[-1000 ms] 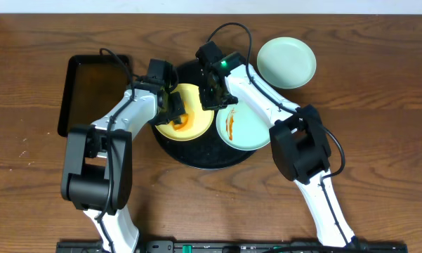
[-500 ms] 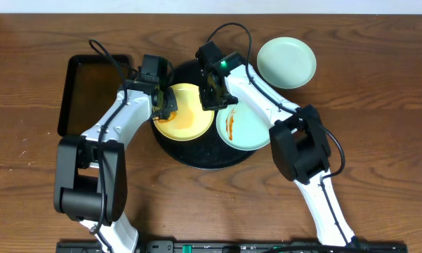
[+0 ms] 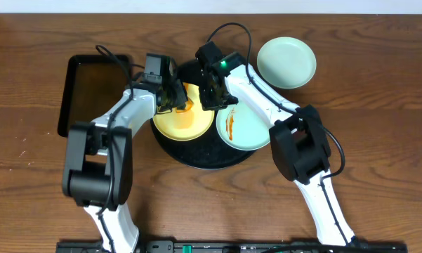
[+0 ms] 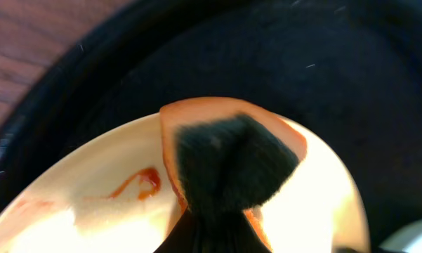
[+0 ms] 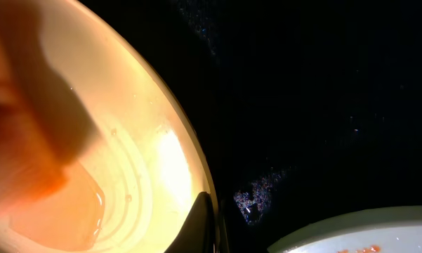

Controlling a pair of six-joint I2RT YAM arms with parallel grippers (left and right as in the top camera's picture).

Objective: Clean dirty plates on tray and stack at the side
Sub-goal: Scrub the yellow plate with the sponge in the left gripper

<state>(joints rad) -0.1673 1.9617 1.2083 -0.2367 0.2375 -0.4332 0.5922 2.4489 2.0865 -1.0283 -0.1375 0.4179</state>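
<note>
The left gripper (image 3: 171,96), clamped on an orange sponge (image 3: 185,106), has swept from the middle of the yellow plate (image 3: 186,125) to its far edge on the round black tray (image 3: 203,159), while the right gripper (image 3: 212,98) pinches the plate's rim, so with a sauce streak (image 4: 144,183) left, wiping looks unfinished.

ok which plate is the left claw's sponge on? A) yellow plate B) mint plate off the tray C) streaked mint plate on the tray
A: the orange sponge in the left claw rests on the yellow plate on the round black tray.
</note>
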